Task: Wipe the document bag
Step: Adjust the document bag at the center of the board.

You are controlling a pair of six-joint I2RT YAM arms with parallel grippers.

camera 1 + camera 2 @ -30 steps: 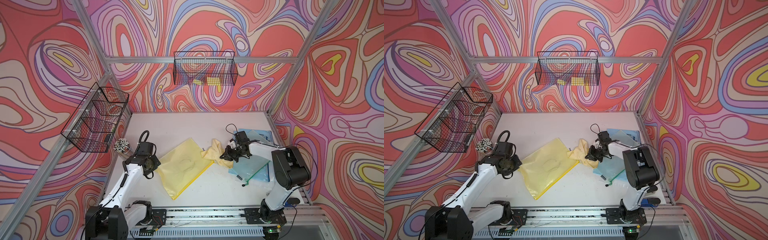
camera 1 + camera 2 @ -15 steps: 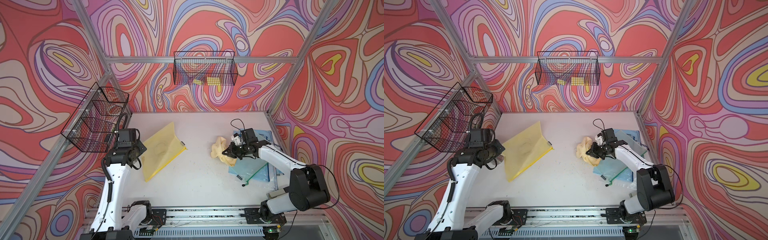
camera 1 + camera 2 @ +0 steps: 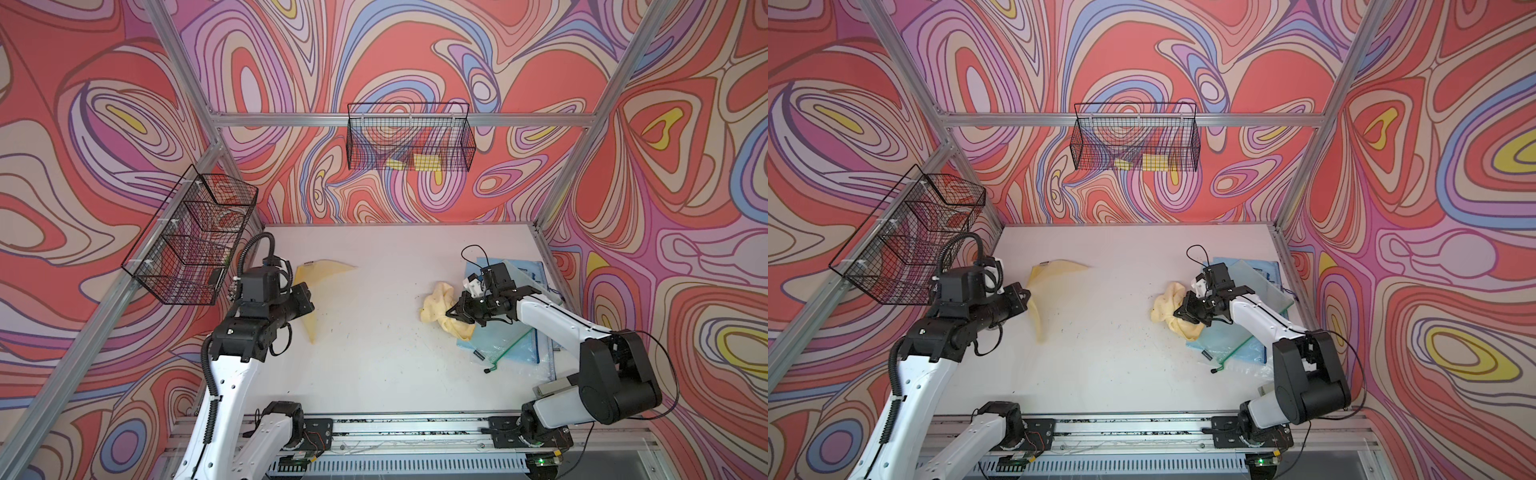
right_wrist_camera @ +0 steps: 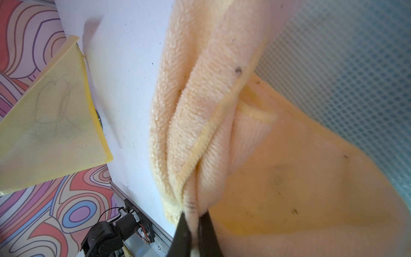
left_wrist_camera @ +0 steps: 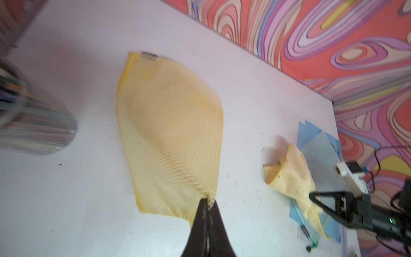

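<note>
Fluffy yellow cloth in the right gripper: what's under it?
Under the fluffy yellow cloth you can see the white table and an edge of the see-through blue-green mesh bags. Whatever lies right beneath its folds is hidden.

Both top views look down from high at the front and see the whole worktop point(image 3: 374, 374). The left wrist view looks past its fingers point(image 5: 198, 227) across it. The right wrist view sits very close to the cloth point(image 4: 200, 89). Both wrist views show the yellow bag point(image 5: 169, 133).
</note>
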